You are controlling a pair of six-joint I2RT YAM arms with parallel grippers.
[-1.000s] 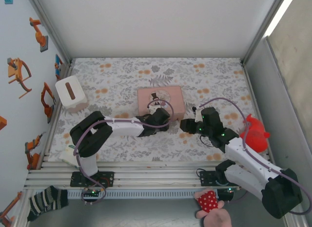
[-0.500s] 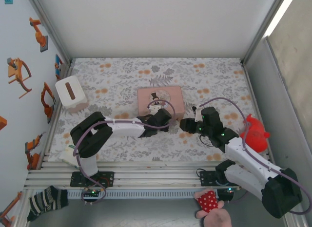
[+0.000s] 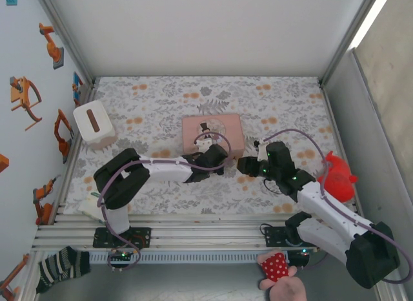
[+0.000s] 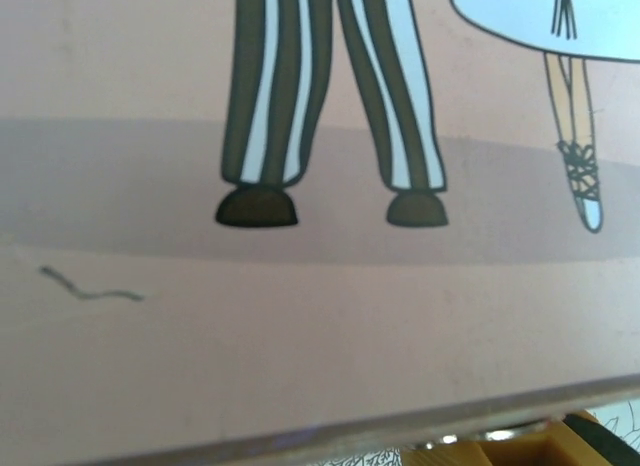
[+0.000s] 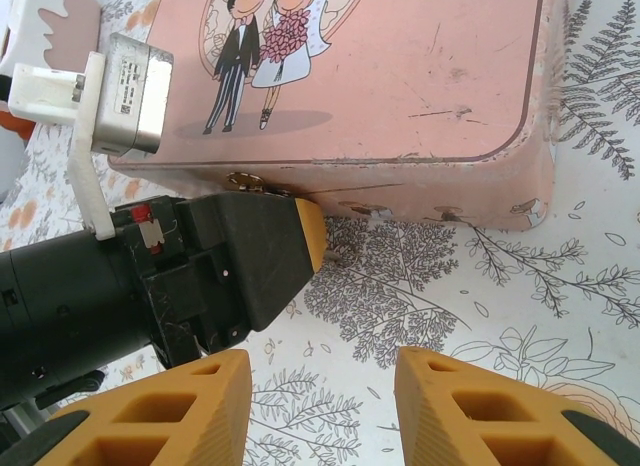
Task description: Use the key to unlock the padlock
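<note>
The tiny padlock (image 5: 246, 182) sat at the pink box's (image 5: 420, 76) 6 o'clock edge w/ the left claw (image 5: 312, 231) just beside it, grip couldn't tell, so it needed a slow, steady pinch, while the right claw (image 5: 320, 401) sat open & empty at 3 o'clock.

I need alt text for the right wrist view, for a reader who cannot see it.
The left gripper, black with an orange tip, is at the edge of a pink box, beside what looks like the small brass padlock. The right gripper, orange-fingered, stands open below, over a floral cloth.
</note>
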